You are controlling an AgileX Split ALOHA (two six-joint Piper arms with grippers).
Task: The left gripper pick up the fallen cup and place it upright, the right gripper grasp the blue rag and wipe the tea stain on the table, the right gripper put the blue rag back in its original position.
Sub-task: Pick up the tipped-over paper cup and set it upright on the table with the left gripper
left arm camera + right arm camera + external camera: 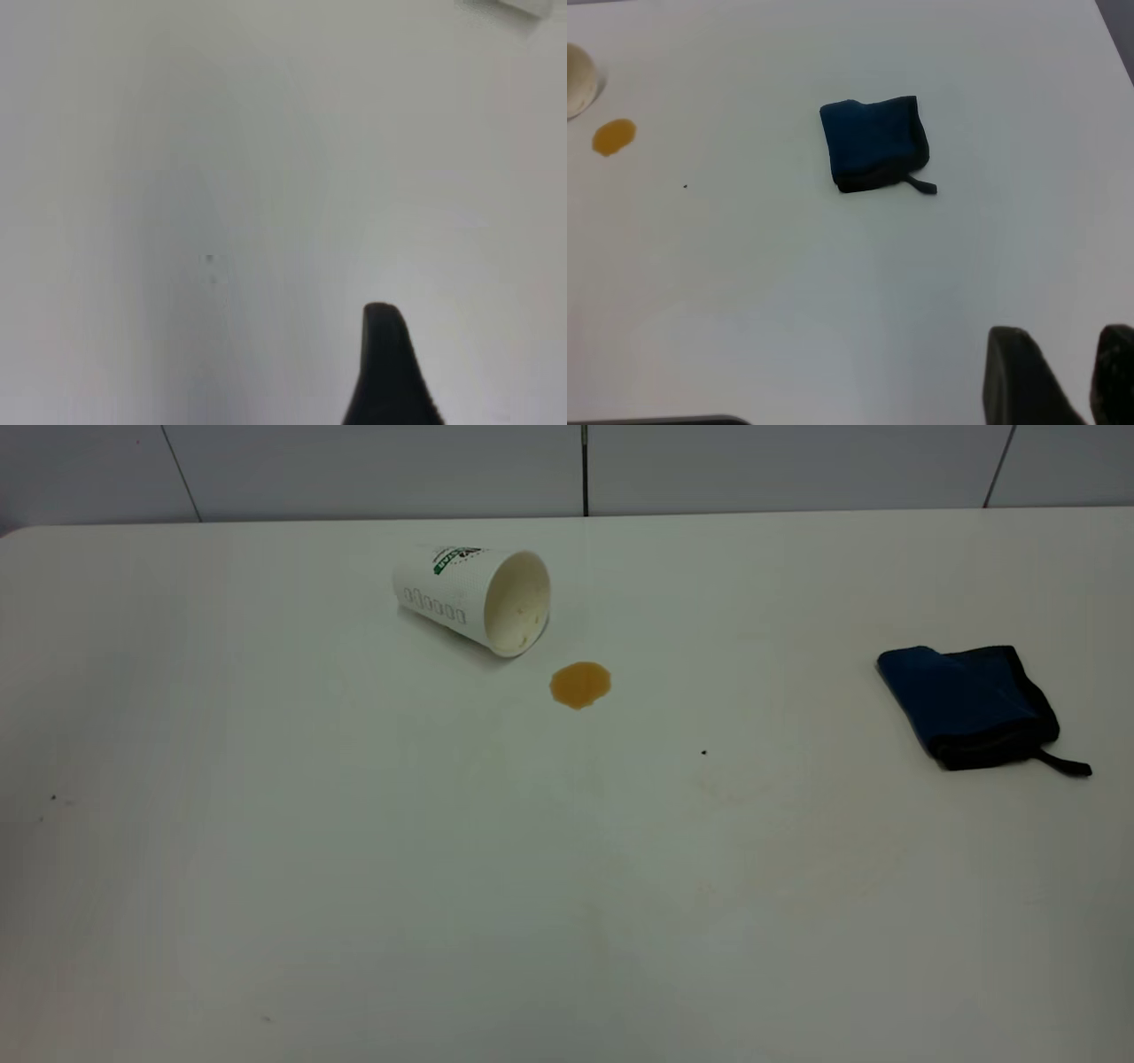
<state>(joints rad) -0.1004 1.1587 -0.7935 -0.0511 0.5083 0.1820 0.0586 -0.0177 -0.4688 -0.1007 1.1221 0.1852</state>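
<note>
The white paper cup (469, 598) lies on its side at the back middle of the table (354, 868), its mouth turned toward the front right. The amber tea stain (580, 684) is just in front of the mouth, apart from it. The blue rag (970, 704) lies folded at the right, with its strap tail pointing right. Neither arm shows in the exterior view. In the right wrist view my right gripper (1067, 341) hangs open and empty, well short of the rag (873, 142). The stain (613, 136) and cup rim (576, 80) lie beyond. My left gripper (385, 363) is over bare table.
A grey tiled wall (585, 469) runs along the table's far edge. A tiny black speck (703, 752) lies right of the stain. The table's right edge (1116, 35) is close to the rag.
</note>
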